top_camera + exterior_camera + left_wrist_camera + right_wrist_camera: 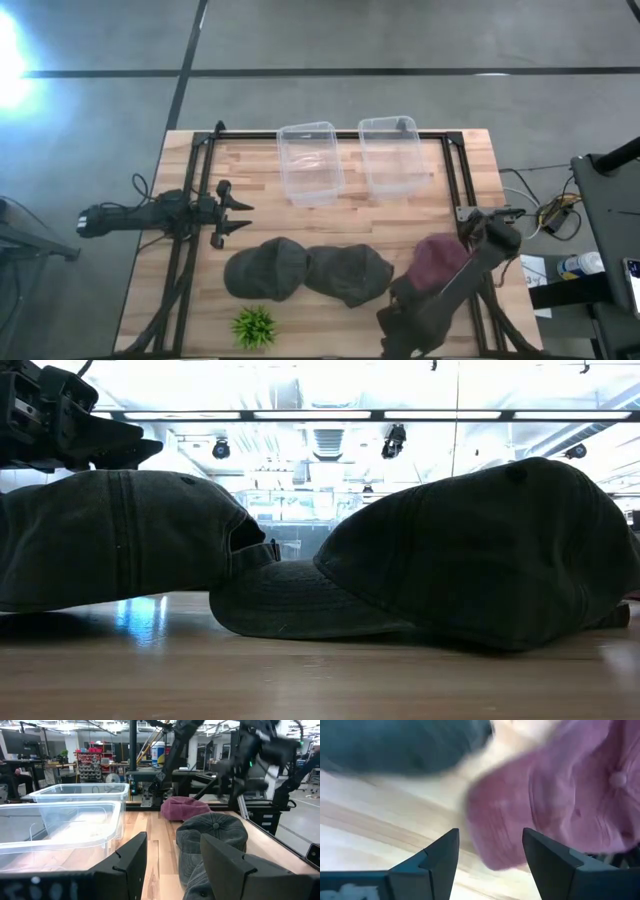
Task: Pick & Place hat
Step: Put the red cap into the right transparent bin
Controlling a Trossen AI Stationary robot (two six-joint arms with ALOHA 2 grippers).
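Observation:
A maroon cap (440,258) lies crown up on the table's right side, its brim (495,820) toward my right gripper (490,855). That gripper is open and hovers just above the brim's near edge, touching nothing. In the high view its own arm (455,285) covers it. Two dark grey caps (265,268) (350,272) rest on their rims side by side near the table's middle. My left gripper (235,215) is open and waits above the table's left part, level, pointing right past the caps (212,835).
Two clear plastic bins (308,162) (397,155) stand side by side at the table's far edge. A small green plant (253,325) sits at the near edge, left of centre. Bare wood lies between the bins and the caps.

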